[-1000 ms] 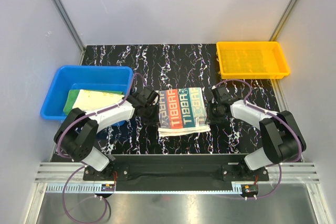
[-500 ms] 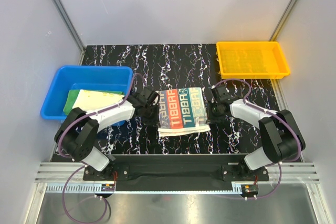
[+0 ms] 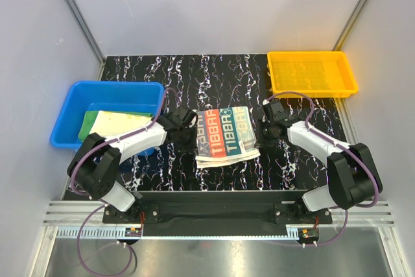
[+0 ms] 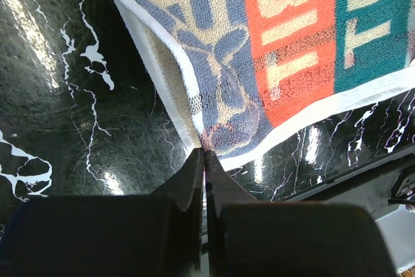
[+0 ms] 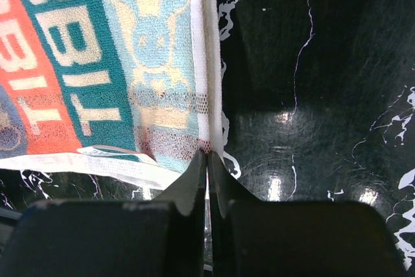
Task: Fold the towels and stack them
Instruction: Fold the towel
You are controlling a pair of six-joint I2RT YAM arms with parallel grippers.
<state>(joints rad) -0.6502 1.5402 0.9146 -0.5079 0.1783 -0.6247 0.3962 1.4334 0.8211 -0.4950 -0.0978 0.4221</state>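
The folded cream "RABBIT" towel (image 3: 224, 135) lies in the middle of the black marbled table. My left gripper (image 3: 192, 123) is shut on its left edge, and the left wrist view shows the jaws (image 4: 205, 152) pinching the hem of the towel (image 4: 272, 43). My right gripper (image 3: 260, 125) is shut on its right edge, and the right wrist view shows the jaws (image 5: 209, 154) pinching the white hem of the towel (image 5: 97, 63). The pale yellow towel (image 3: 122, 121) lies on the green towel (image 3: 89, 126) in the blue bin.
A blue bin (image 3: 117, 85) stands at the left of the table. An orange-yellow tray (image 3: 311, 74) stands at the back right. Grey walls close in the table on three sides.
Both grippers have lifted a little while holding the towel's side edges. The towel has shifted slightly with them.
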